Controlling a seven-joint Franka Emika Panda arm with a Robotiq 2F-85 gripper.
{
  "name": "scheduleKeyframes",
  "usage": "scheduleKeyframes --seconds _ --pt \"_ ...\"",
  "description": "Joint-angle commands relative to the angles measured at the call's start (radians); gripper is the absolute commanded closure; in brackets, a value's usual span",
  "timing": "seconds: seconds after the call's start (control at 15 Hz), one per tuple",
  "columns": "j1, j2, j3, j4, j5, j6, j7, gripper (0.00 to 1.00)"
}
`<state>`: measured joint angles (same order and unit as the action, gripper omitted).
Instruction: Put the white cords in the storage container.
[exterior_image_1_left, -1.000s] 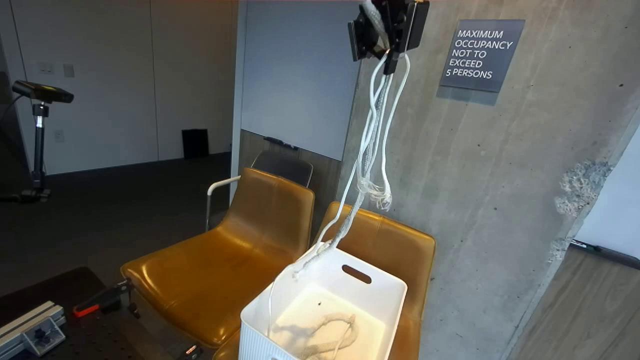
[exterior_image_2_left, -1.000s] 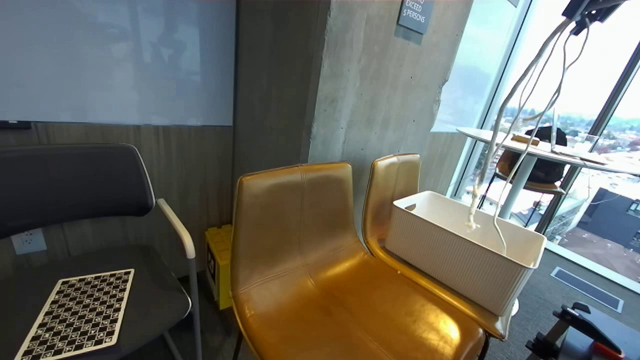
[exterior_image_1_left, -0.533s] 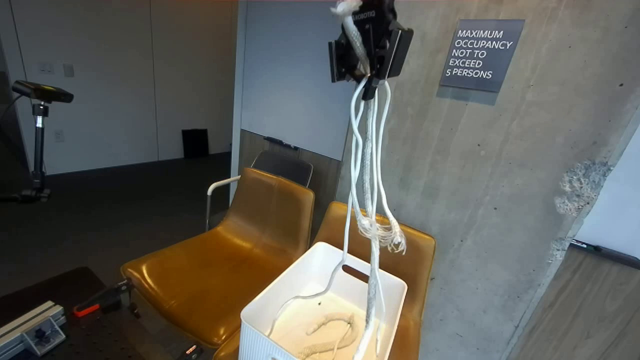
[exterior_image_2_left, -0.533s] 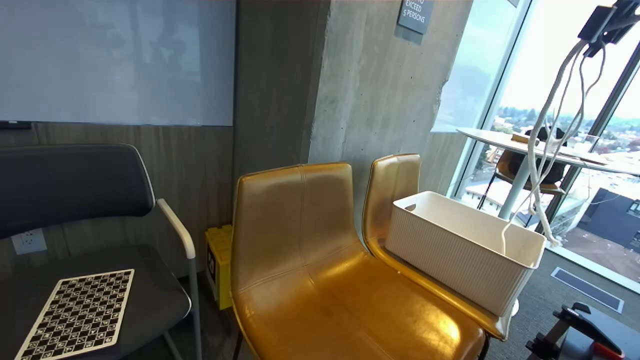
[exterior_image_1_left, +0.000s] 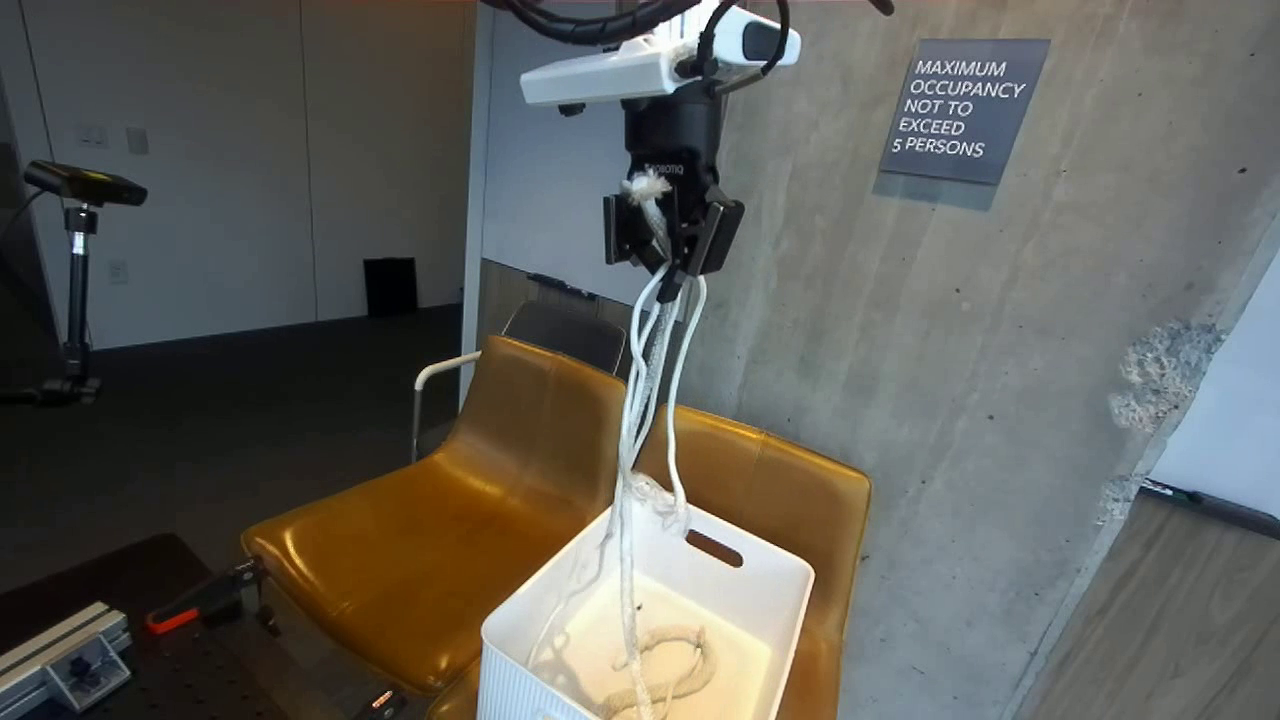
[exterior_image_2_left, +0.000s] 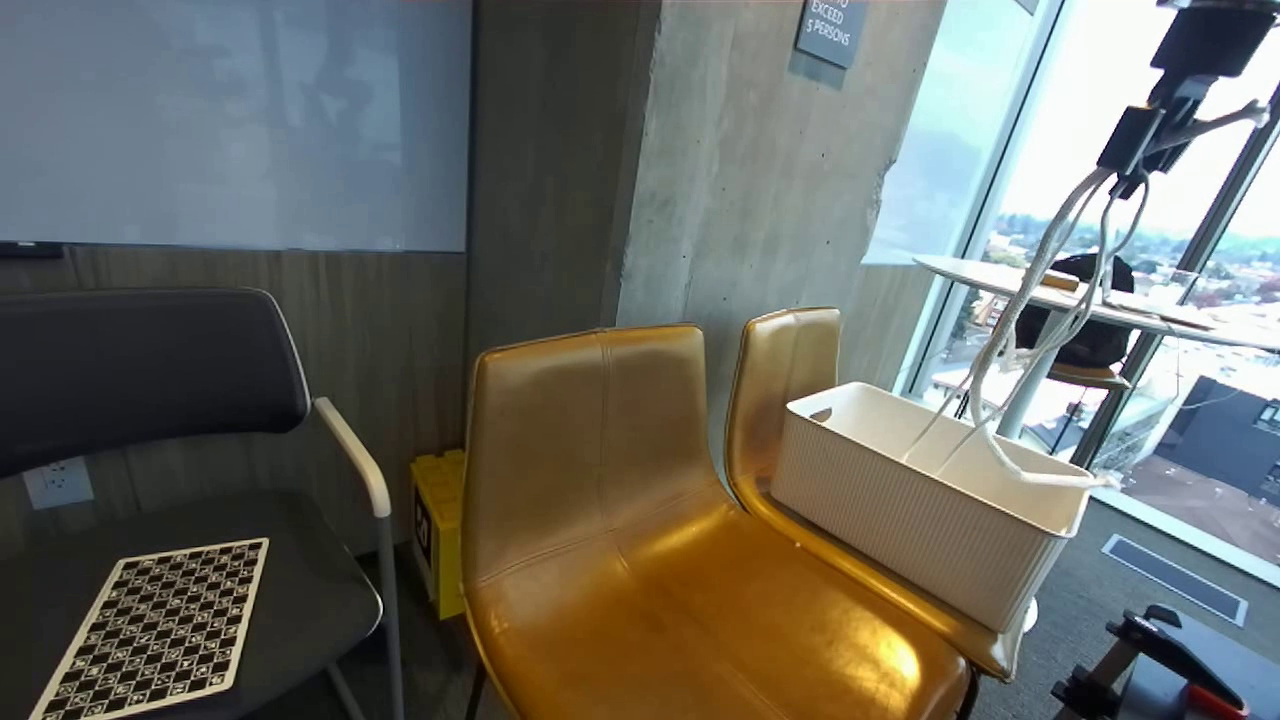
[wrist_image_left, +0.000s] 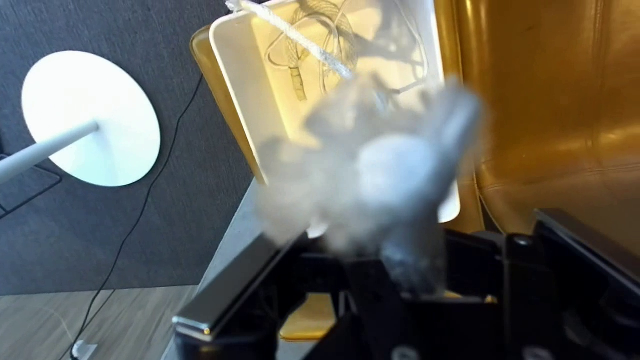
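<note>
Chair (exterior_image_2_left: 785, 380): tan leather, its seat carrying the storage container (exterior_image_2_left: 890, 520); a matching chair (exterior_image_2_left: 590, 430) stands just beside it.
Container: upright, white, ribbed outside, a slot handle near the rim; a pale rope loop (wrist_image_left: 347, 45) lies on its bottom, and whether that joins the hanging bundle I cannot tell.
Bundle: the white cords (exterior_image_1_left: 628, 440) hang in long strands from the gripper (exterior_image_1_left: 675, 280) above, lower lengths down inside the container, one thick end reaching out over its rim in the wrist view.
Grip: fingers drawn together, pinching the cords between them; a frayed end (exterior_image_1_left: 645, 185) pokes up beside the palm. Blurred cord hides the fingertips in the wrist view.
Floor (wrist_image_left: 80, 240): dark grey, carpet-like, with a round white base (wrist_image_left: 90, 120) on it and a vent (exterior_image_2_left: 1173, 578) let in near the window (exterior_image_2_left: 1060, 150).
Wall (exterior_image_1_left: 980, 350): bare concrete, chipped in one patch; a grey sign (exterior_image_1_left: 966, 110) reads MAXIMUM OCCUPANCY NOT TO EXCEED 5 PERSONS.
Whiteboard (exterior_image_2_left: 230, 120): broad, above wood-grain panelling (exterior_image_2_left: 370, 340).
Glass: hazy rooftops and trees outside; a white-topped table (exterior_image_2_left: 955, 268) stands before it.
Dark chair (exterior_image_2_left: 140, 360): a checkered board (exterior_image_2_left: 150, 630) flat on its seat, a yellow box (exterior_image_2_left: 437, 510) nearby.
</note>
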<state>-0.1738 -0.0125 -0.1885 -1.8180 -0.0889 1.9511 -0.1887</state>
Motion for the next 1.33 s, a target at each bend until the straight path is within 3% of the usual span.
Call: scheduleKeyframes --seconds 0.0,0.33,0.73,0.8,0.93,1.27 --pt "0.009 0.003 0.013 -0.032 0.008 0.030 -0.017 1.00" --pt "0.020 0.074 0.028 -0.051 0.013 0.113 -0.032 1.00" --pt "0.000 0.202 0.029 0.060 0.027 0.158 -0.058 1.00" --pt "-0.001 0.221 0.031 0.076 0.021 0.157 -0.054 0.75" --pt "-0.003 0.252 0.033 0.103 0.016 0.155 -0.052 0.67" --pt "0.001 0.285 0.038 0.090 -0.005 0.172 -0.045 0.31"
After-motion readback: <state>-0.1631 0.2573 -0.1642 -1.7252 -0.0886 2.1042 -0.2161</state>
